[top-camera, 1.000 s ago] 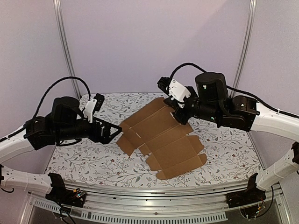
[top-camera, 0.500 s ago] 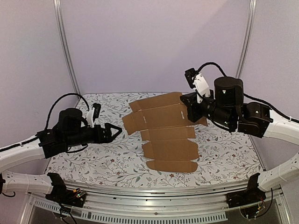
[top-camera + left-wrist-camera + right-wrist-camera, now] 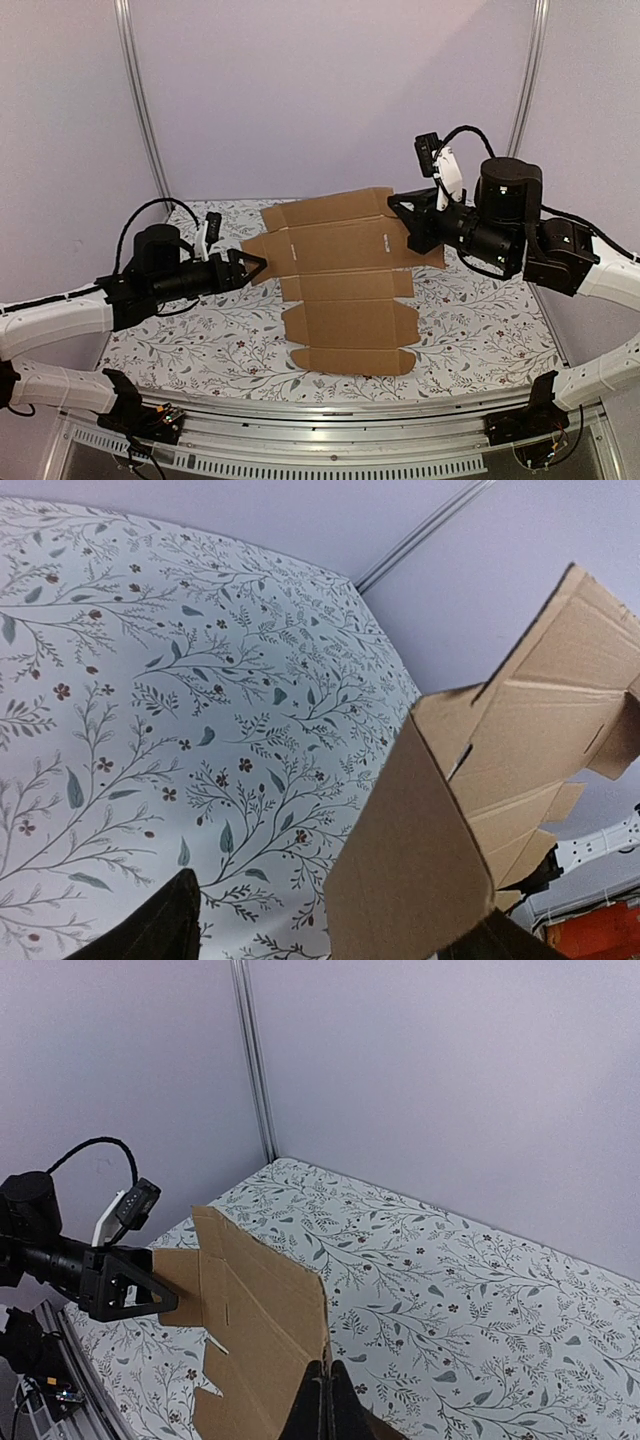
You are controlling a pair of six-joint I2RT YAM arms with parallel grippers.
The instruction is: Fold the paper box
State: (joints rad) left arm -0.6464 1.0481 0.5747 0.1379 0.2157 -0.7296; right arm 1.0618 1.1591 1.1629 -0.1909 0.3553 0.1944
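14:02. The paper box (image 3: 345,265) is an unfolded flat sheet, held tilted over the middle of the table (image 3: 490,325). Its near edge is low by the tabletop and its far edge is lifted toward the back wall (image 3: 330,90).

The right gripper (image 3: 412,232) has its fingers (image 3: 310,1415) pressed together, pinching the sheet's right edge.

The left gripper (image 3: 256,268) has its fingers spread. A left-side flap (image 3: 410,880) stands between them, close to one finger; I cannot tell if they touch.

Patterned tabletop shows to the left and right of the sheet, and beyond it up to the wall.
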